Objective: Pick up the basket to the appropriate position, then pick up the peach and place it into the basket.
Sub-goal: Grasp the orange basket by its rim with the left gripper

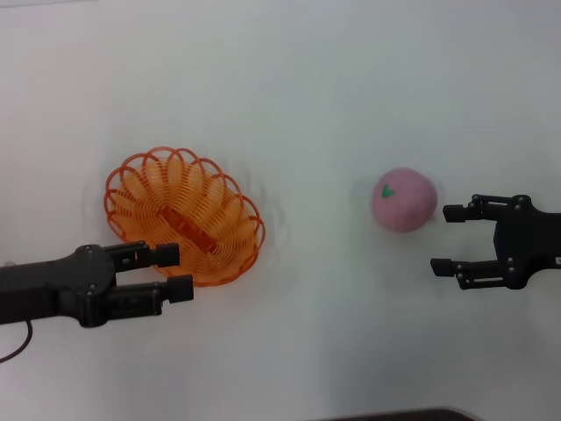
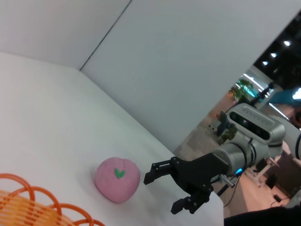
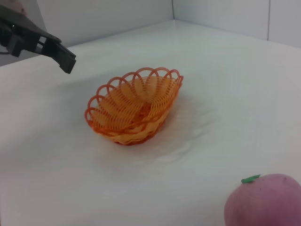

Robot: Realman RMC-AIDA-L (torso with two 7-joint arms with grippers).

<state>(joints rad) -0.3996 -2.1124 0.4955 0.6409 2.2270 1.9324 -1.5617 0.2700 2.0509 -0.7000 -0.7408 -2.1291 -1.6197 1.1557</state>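
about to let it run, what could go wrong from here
The left gripper is open at the near rim of the basket; thin looped wire could slip or tip when pinched. The right gripper is open beside the peach, not around it; a round fruit may roll away if nudged.

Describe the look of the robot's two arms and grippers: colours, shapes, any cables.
Both the left gripper and the right gripper are matte black, each with two slim, blocky fingers on jointed linkages and a chunky black body. A thin dark cable loops below the left arm. In the left wrist view, the right gripper joins a silver-grey cylindrical wrist with a small blue light.
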